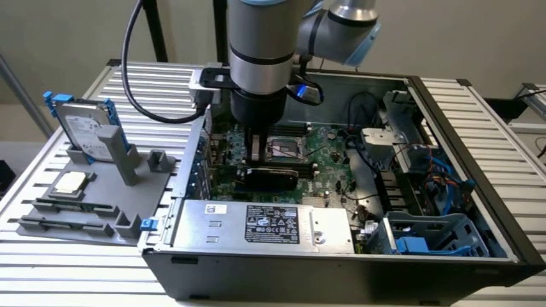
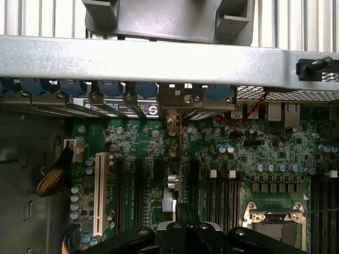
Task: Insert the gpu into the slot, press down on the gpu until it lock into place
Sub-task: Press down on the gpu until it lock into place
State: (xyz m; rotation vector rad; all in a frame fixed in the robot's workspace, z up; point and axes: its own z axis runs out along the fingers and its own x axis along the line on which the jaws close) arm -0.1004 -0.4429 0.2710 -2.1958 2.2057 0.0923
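- Surface: slatted metal table [image 1: 512, 134], pale ribs running across it; a beige wall behind.
- On the table: open computer case [image 1: 477, 256], lying on its side, the green motherboard [image 1: 328, 144] facing up inside it.
- Beside the case, at the exterior view's left: grey parts holder [image 1: 94, 192] bearing a hard drive [image 1: 85, 128] in a blue frame, standing upright.
- In the case, near edge: silver power supply box [image 1: 265, 224] with a dark label.
- My gripper [image 2: 183, 225]: lowered into the case over the motherboard, jaws closed together.
- The gpu [image 2: 173, 182]: seen edge-on in the wrist view, thin and upright, standing directly under my closed jaws and running away from them toward the case's rear bracket wall.
- In the exterior view the gpu [image 1: 266, 177] shows as a flat black card just below my arm, between the processor socket [image 1: 286, 148] and the power supply box.
- The slot: hidden beneath the card; I cannot tell how deep the card sits.
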